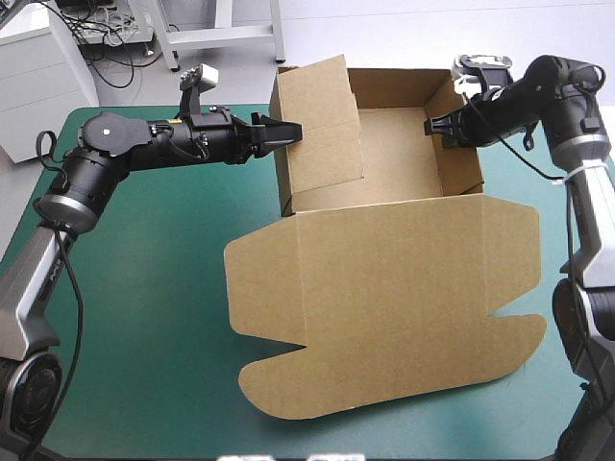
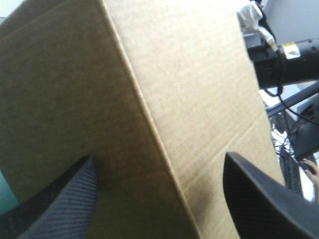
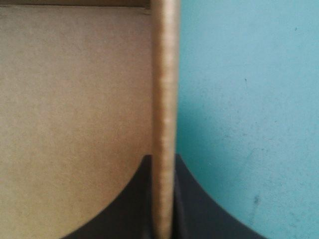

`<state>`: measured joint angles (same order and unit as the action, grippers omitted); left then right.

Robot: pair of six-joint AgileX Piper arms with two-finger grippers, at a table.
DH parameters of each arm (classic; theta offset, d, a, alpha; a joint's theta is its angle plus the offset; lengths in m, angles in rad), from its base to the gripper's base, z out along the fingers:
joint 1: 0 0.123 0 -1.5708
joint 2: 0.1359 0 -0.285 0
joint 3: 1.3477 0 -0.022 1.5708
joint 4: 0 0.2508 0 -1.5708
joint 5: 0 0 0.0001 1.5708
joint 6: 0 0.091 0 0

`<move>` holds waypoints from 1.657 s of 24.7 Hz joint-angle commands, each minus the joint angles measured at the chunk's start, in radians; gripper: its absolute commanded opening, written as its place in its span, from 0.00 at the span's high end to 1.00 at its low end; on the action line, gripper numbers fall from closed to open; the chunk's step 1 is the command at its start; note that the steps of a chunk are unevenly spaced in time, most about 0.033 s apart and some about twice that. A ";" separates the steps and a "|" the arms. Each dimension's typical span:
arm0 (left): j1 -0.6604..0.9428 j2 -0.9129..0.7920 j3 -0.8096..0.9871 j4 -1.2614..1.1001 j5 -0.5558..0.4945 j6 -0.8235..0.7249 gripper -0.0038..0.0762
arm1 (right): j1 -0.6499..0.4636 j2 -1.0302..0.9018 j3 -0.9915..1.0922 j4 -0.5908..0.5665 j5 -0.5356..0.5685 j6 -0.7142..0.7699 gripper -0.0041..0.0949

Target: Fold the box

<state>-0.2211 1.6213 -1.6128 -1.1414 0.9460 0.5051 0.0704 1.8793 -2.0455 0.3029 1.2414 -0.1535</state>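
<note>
The brown box (image 1: pixel 404 158) stands at the table's far middle as an open tray, its lid (image 1: pixel 384 298) lying flat toward the near edge. A tall left wall flap (image 1: pixel 322 125) leans inward over the tray. My left gripper (image 1: pixel 286 132) is open against that flap's outer face. In the left wrist view the board (image 2: pixel 149 99) fills the space between and ahead of the spread gripper (image 2: pixel 159 158). My right gripper (image 1: pixel 440 127) is shut on the box's right wall. The wall's edge (image 3: pixel 164 99) runs straight out from between the fingers of the right gripper (image 3: pixel 163 159).
Bare teal-green cover (image 1: pixel 144 288) lies left of the lid and along the near left. More cover (image 3: pixel 249 99) shows outside the right wall. The lid's near corner reaches close to the table's near edge.
</note>
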 commanded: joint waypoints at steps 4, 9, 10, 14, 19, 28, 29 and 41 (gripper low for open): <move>-0.053 0.041 -0.198 0.208 0.077 -0.207 0.32 | 0.067 -0.055 -0.023 0.006 -0.045 0.067 0.97; -0.063 0.100 -0.366 0.435 0.199 -0.360 0.32 | 0.072 -0.055 -0.023 0.004 -0.048 0.087 0.97; -0.065 0.112 -0.404 0.476 0.222 -0.395 0.32 | 0.072 -0.055 -0.023 0.003 -0.046 0.089 0.97; -0.100 0.137 -0.489 0.599 0.289 -0.475 0.32 | 0.072 -0.055 -0.023 0.014 -0.057 0.107 0.97; -0.140 0.165 -0.506 0.752 0.326 -0.565 0.34 | 0.072 -0.055 -0.023 0.016 -0.046 0.117 0.97; -0.173 0.220 -0.567 0.884 0.353 -0.610 0.40 | 0.072 -0.045 -0.023 0.011 -0.033 0.133 0.97; -0.173 0.225 -0.567 0.893 0.353 -0.610 0.42 | 0.072 -0.045 -0.023 0.009 -0.033 0.137 0.97; -0.171 0.259 -0.562 0.964 0.355 -0.557 0.42 | 0.104 -0.031 -0.027 -0.059 -0.115 0.215 0.97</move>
<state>-0.3941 1.9250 -2.1556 -0.2284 1.2510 -0.0594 0.1756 1.9113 -2.0413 0.1522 1.1947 0.0359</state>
